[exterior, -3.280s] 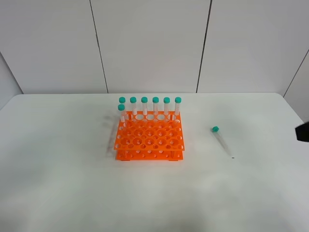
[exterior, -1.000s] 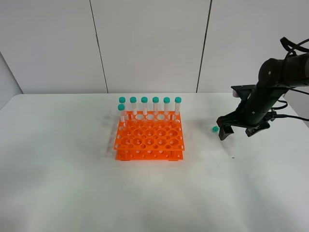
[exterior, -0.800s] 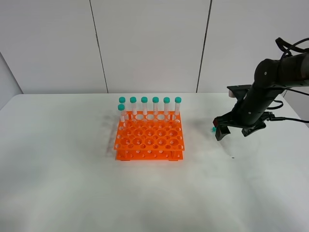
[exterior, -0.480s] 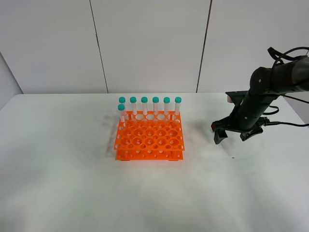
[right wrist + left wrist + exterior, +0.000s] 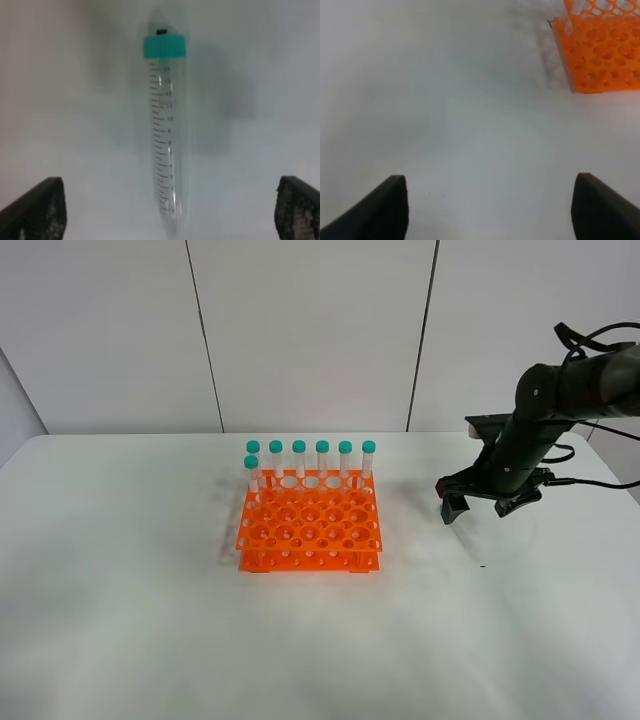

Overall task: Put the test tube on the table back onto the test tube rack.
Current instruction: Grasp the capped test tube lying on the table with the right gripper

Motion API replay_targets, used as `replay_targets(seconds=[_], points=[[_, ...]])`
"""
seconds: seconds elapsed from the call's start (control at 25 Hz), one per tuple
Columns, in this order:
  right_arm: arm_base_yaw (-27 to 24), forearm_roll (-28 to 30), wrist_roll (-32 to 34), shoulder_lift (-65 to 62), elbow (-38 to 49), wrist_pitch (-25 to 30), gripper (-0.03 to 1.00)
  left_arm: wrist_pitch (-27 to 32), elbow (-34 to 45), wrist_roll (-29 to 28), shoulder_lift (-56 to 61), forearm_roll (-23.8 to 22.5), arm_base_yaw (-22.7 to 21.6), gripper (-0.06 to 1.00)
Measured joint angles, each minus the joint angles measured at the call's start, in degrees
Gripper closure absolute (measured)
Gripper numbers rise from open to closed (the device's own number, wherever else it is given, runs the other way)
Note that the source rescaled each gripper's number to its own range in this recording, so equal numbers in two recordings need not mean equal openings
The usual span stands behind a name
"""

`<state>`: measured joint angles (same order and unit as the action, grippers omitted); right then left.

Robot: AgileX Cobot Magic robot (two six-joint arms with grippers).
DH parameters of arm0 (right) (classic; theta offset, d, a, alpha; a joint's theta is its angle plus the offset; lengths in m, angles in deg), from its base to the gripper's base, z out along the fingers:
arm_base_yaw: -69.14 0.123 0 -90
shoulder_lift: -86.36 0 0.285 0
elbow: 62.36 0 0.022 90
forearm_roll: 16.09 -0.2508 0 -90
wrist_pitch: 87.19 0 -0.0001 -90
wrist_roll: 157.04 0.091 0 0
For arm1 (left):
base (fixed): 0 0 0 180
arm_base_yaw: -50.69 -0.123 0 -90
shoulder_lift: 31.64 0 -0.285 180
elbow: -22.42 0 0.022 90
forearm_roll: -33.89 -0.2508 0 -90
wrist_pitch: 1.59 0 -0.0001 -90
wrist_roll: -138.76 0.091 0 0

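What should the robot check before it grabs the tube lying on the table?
1. Right tool open: ok.
2. Tube lies flat, centred in front of that tool: ok.
3. Teal cap on the tube: ok.
4. Rack has free holes: ok.
5. Right tool low enough to grip: cannot tell.
6. Left tool away from the tube: ok.

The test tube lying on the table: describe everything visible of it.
The test tube is a slim, clear plastic tube with a teal screw cap, fine graduation marks with numbers along its side, and a tapered tip. It looks empty and lies flat on the white table, apart from the orange rack, to its right in the high view. Only the table touches it: the right gripper hangs open above, a finger on either side, neither touching.
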<state>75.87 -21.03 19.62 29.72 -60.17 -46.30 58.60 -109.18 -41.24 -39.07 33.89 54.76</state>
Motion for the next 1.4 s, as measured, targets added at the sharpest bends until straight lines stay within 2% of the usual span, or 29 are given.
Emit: replay_targets(seconds=[0.24,0.84,0.88,0.96,1.0,1.08,1.12,1.16,1.4], points=[[0.00,0.18,0.00,4.63,-0.49,-0.98,0.06,0.00,0.00,0.00,0.00,0.00,0.00,-0.06],[0.00,0.24,0.00,6.57,-0.66,-2.60,0.07,0.00,0.00,0.00,0.00,0.00,0.00,-0.06],[0.00,0.24,0.00,6.57,-0.66,-2.52,0.11,0.00,0.00,0.00,0.00,0.00,0.00,-0.06],[0.00,0.24,0.00,6.57,-0.66,-1.95,0.26,0.00,0.00,0.00,0.00,0.00,0.00,-0.06],[0.00,0.20,0.00,6.57,-0.66,-1.77,0.40,0.00,0.00,0.00,0.00,0.00,0.00,-0.06],[0.00,0.20,0.00,6.57,-0.66,-1.43,0.80,0.00,0.00,0.00,0.00,0.00,0.00,-0.06],[0.00,0.20,0.12,6.57,-0.66,-1.25,0.97,0.00,0.00,0.00,0.00,0.00,0.00,-0.06],[0.00,0.20,0.13,6.57,-0.66,-1.20,0.91,0.00,0.00,0.00,0.00,0.00,0.00,-0.06],[0.00,0.53,-0.09,2.80,-0.66,0.93,0.93,0.00,0.00,0.00,0.00,0.00,0.00,-0.06]])
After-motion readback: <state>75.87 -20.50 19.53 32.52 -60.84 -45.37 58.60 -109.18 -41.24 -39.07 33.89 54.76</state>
